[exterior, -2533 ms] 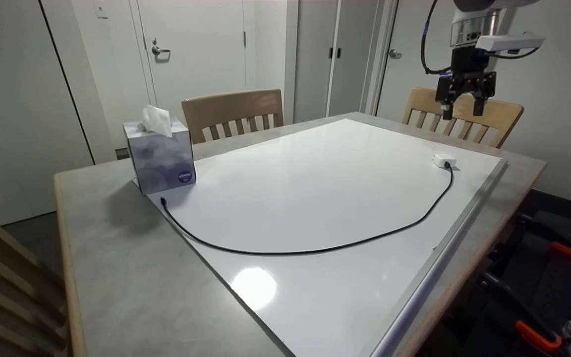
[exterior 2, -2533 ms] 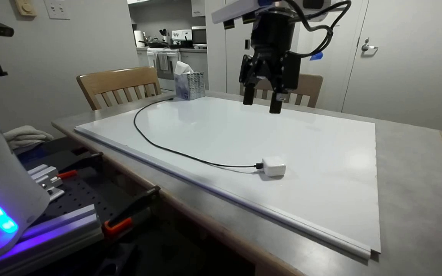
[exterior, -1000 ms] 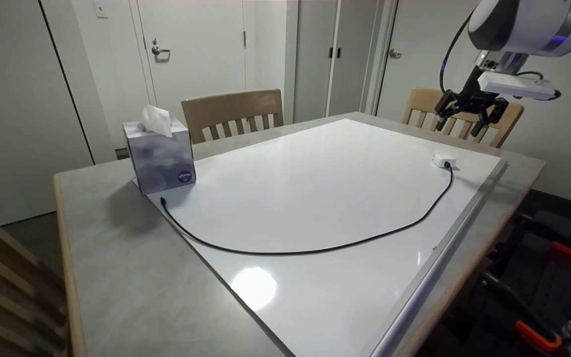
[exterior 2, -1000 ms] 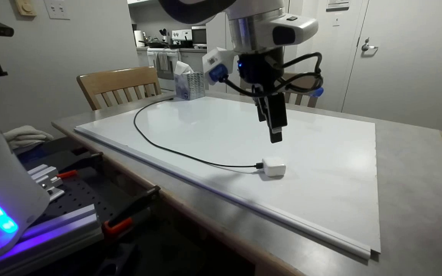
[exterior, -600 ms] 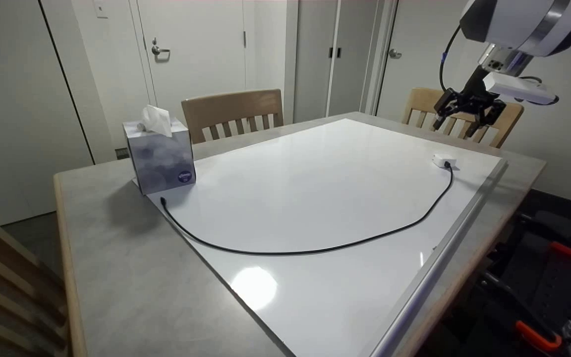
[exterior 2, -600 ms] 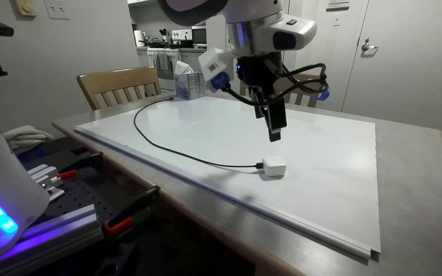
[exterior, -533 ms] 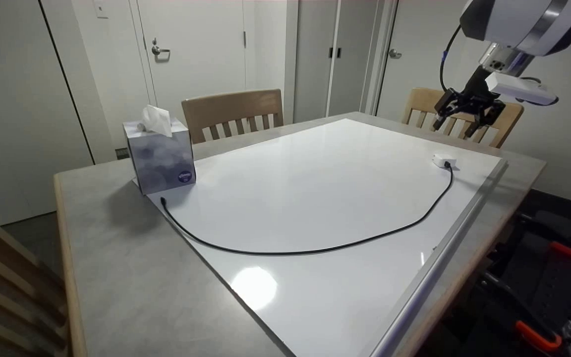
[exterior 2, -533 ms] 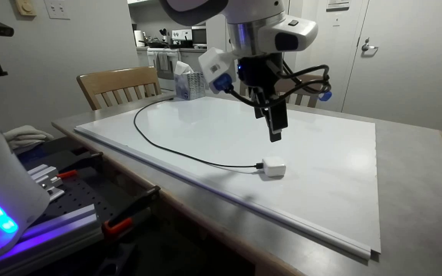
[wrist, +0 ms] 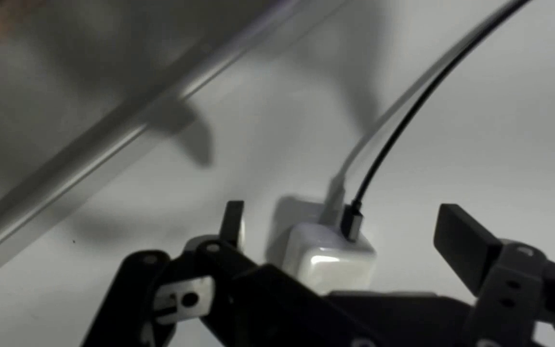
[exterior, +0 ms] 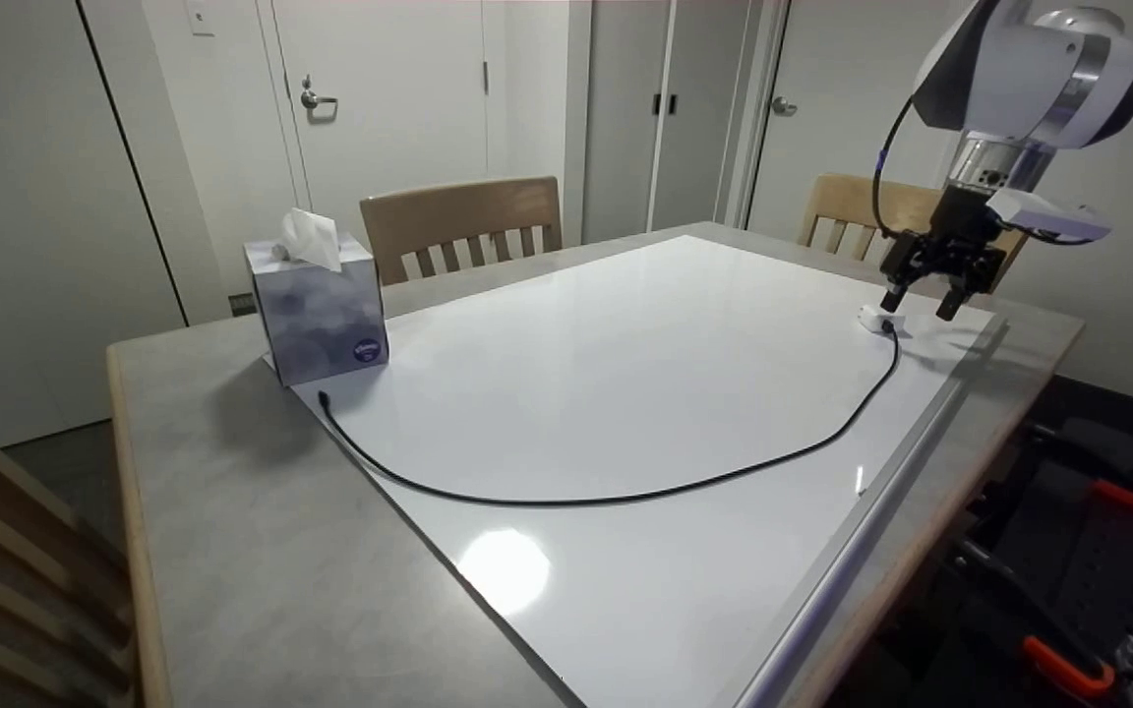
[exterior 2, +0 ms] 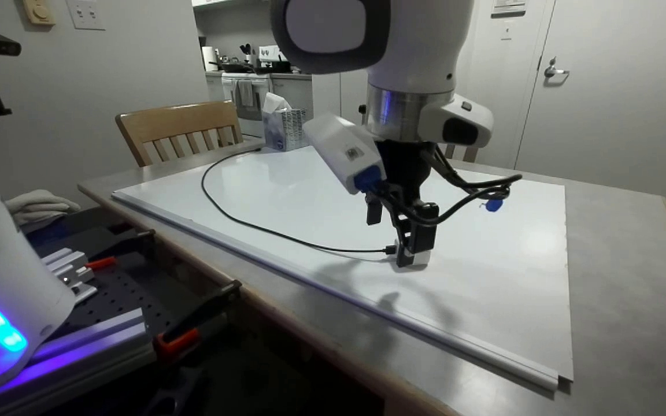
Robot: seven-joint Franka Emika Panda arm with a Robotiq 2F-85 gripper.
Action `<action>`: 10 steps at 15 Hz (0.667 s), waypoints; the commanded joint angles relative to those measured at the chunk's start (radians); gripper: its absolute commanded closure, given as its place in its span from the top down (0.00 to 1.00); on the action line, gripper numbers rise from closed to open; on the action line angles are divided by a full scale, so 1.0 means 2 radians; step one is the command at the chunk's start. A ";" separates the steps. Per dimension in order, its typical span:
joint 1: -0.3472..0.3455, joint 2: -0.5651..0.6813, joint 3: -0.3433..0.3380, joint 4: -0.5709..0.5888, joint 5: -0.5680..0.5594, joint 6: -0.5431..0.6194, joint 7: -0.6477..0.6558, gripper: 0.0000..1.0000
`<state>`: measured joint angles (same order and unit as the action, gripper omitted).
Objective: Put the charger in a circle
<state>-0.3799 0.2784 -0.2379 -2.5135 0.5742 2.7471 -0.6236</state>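
Note:
The charger is a black cable (exterior: 527, 503) lying in one long curve across a whiteboard (exterior: 626, 393), its ends far apart. The white plug block (wrist: 335, 265) sits near the board's metal rail, with the cable's black connector (wrist: 352, 222) plugged in. The cable's dark tip (exterior: 324, 401) lies at the far end, by the tissue box. Low over the block, my gripper (wrist: 345, 226) stands open. In the wrist view the block shows between its spread fingers, touching neither, its lower part hidden by the gripper. In an exterior view, a finger (exterior 2: 422, 234) partly covers the block.
A purple-and-white tissue box (exterior: 321, 305) stands at a corner of the board. A raised metal rail (exterior 2: 333, 289) runs along the board's edge on the grey table (exterior 2: 628, 289). Wooden chairs (exterior: 468, 221) surround the table. Orange-handled clamps (exterior 2: 177, 341) sit beside the robot base.
My gripper has turned and come down from well above the board to just over the plug block, staying open. The charger and tissue box have not moved.

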 commanded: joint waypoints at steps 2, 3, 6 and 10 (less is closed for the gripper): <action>0.029 0.041 -0.023 0.025 -0.145 0.014 0.136 1.00; 0.037 0.039 -0.028 0.028 -0.177 0.013 0.171 1.00; 0.045 0.022 -0.026 0.036 -0.225 0.002 0.238 1.00; 0.040 0.012 -0.018 0.032 -0.229 0.012 0.277 1.00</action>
<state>-0.2907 0.3255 -0.2770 -2.4358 0.1223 2.7627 -0.1060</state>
